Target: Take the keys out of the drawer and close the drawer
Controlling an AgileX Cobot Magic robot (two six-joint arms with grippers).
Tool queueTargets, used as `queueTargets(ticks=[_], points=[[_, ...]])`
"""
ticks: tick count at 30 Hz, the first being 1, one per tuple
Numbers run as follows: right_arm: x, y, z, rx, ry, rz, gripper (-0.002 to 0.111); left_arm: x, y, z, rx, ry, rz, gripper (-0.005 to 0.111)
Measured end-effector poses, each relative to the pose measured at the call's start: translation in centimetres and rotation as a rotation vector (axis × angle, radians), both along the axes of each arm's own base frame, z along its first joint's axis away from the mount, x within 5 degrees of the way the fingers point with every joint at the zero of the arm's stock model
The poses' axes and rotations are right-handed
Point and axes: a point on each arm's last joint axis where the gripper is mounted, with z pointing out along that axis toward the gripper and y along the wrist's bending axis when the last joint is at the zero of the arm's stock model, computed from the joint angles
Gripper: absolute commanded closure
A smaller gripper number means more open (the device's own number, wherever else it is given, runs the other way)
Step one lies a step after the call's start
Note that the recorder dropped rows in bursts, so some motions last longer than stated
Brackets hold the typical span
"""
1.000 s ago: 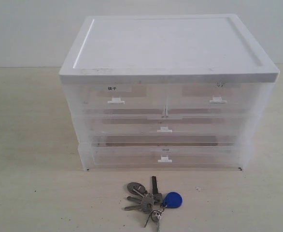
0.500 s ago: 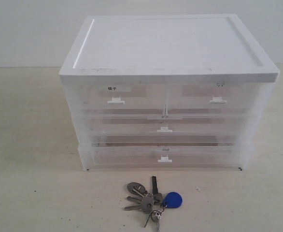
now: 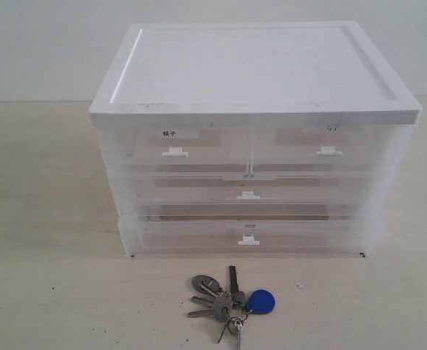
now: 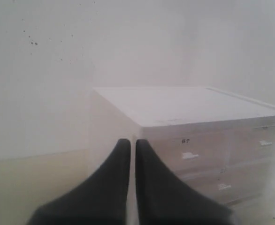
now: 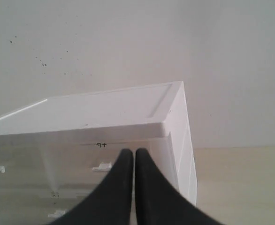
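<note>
Left fingers (image 4: 109,187), right fingers (image 5: 111,192) closed, empty; a sweep could push blue-fobbed silver keys (image 3: 224,300) off the table's (image 3: 53,292) front edge.

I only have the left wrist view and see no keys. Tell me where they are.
Observer: The keys lie on the table, just in front of the drawer unit, outside its bottom drawer.
Operator: Check that bottom drawer; my view cuts it off.
Observer: In the exterior view it sits flush with the drawers above; none is pulled out.
Operator: Report the right claw.
Observer: The right claw is shut with nothing in it, facing the unit's right end.
</note>
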Motion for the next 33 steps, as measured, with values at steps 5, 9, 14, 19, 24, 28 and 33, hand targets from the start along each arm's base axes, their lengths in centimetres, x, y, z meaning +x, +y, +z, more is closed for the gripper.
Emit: queueTargets(ticks=[5,9,14,19,24,28,33], points=[[-0.01,0.03,0.01,0.001,0.000,0.004,0.109,0.04,-0.01,-0.24,0.002,0.007,0.000,0.102],[-0.01,0.03,0.01,0.003,0.000,0.005,0.109,0.02,-0.07,-0.25,0.003,0.007,-0.006,0.102],[-0.01,0.03,0.01,0.003,0.000,0.005,0.109,0.01,-0.08,-0.25,0.003,0.008,-0.008,0.102],[-0.01,0.03,0.01,0.003,0.000,0.005,0.109,0.01,-0.08,-0.25,0.003,0.008,-0.008,0.102],[-0.02,0.05,0.01,0.007,0.001,0.007,0.109,0.01,-0.08,-0.25,0.003,0.008,-0.008,0.102],[-0.02,0.05,0.01,0.007,0.001,0.007,0.109,-0.06,-0.22,-0.17,-0.109,0.049,-0.039,0.102],[-0.03,0.08,0.01,0.007,0.001,0.011,0.109,-0.17,-0.30,0.25,-0.519,0.191,-0.115,0.102]])
